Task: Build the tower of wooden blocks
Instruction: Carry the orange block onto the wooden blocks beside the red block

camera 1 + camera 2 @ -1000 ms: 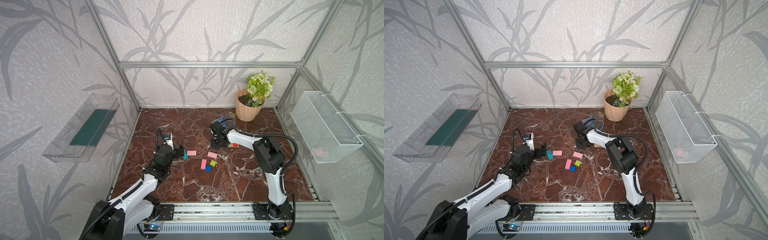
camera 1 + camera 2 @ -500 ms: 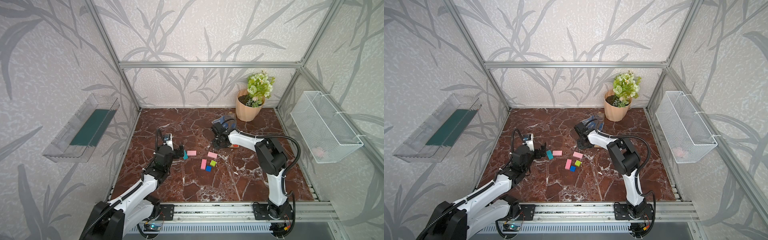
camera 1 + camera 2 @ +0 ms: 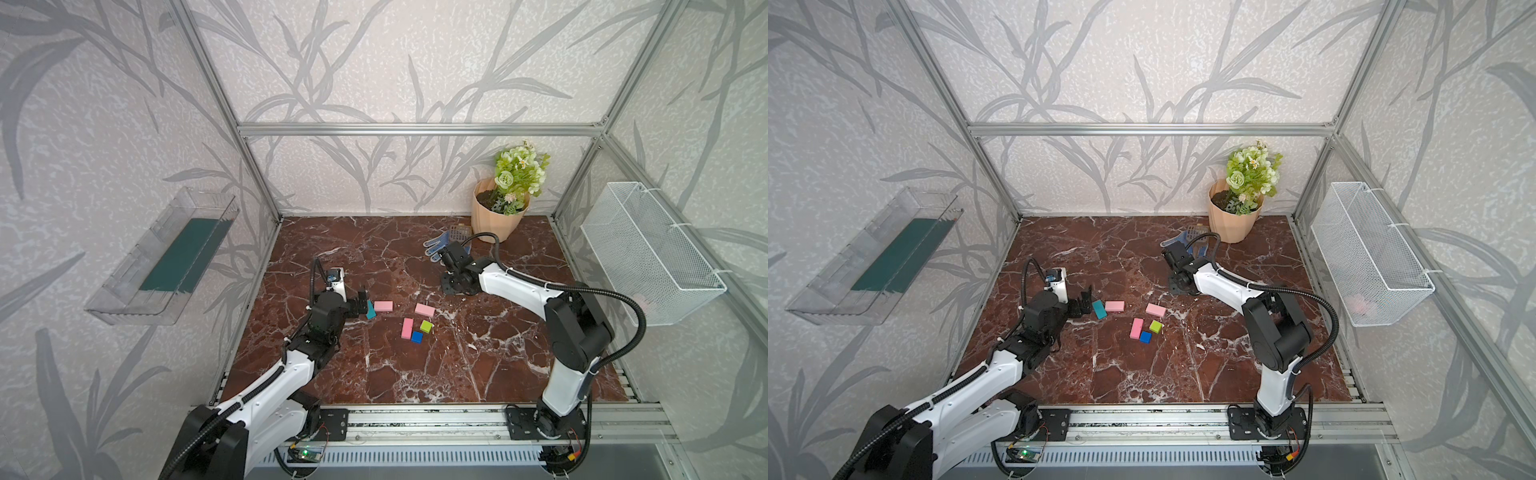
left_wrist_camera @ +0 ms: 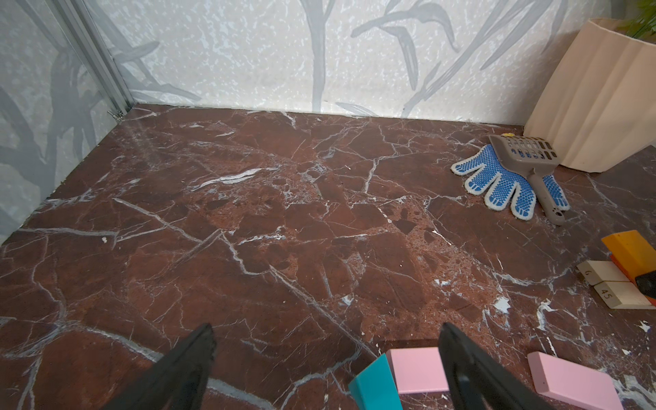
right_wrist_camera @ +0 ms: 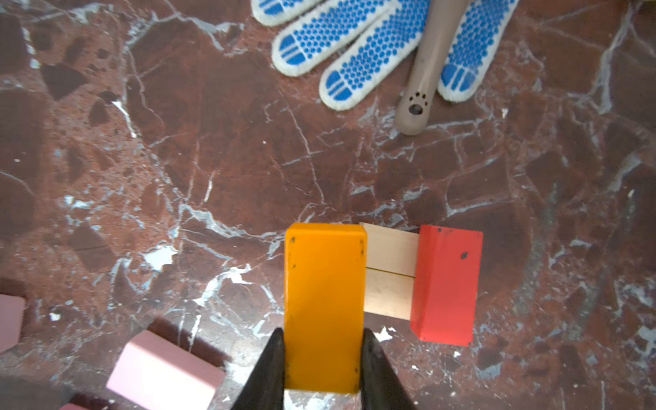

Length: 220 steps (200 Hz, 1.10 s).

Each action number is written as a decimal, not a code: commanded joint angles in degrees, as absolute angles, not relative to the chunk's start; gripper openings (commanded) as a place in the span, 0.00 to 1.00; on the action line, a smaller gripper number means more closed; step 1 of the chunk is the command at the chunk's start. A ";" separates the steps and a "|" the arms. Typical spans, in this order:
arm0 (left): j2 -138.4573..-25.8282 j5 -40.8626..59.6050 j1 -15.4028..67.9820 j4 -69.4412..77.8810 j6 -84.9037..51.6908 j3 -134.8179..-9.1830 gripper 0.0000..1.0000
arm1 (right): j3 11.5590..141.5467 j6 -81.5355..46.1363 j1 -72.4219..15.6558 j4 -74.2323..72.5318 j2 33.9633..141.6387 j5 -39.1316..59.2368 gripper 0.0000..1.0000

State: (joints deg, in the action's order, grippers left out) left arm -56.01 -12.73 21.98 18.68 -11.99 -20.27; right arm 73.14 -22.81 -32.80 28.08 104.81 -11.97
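**Clerk:** Wood blocks (image 3: 1136, 328), where are they?

**Inspector:** The right gripper (image 5: 323, 337) is clamped on the orange block (image 5: 323, 284). Two tan blocks (image 5: 390, 269) lie just beside it, with a red block (image 5: 445, 284) on their far side.

**Clerk:** And the left gripper (image 4: 326, 330)?

**Inspector:** Jaws wide, holding nothing. A teal block (image 4: 374, 385) sits between its fingers, a pink block (image 4: 413, 369) just beside it. The green cube (image 3: 426, 326) and blue cube (image 3: 417, 337) lie between both grippers.

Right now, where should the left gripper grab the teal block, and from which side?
Probably by its two short ends, from above: the teal block lies slanted with both ends clear, while a pink block crowds one long side.
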 commanded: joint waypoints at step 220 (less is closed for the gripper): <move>-55.55 -13.89 22.23 19.60 -11.27 -19.70 0.99 | 72.93 -23.64 -28.69 27.43 109.15 -10.63 0.14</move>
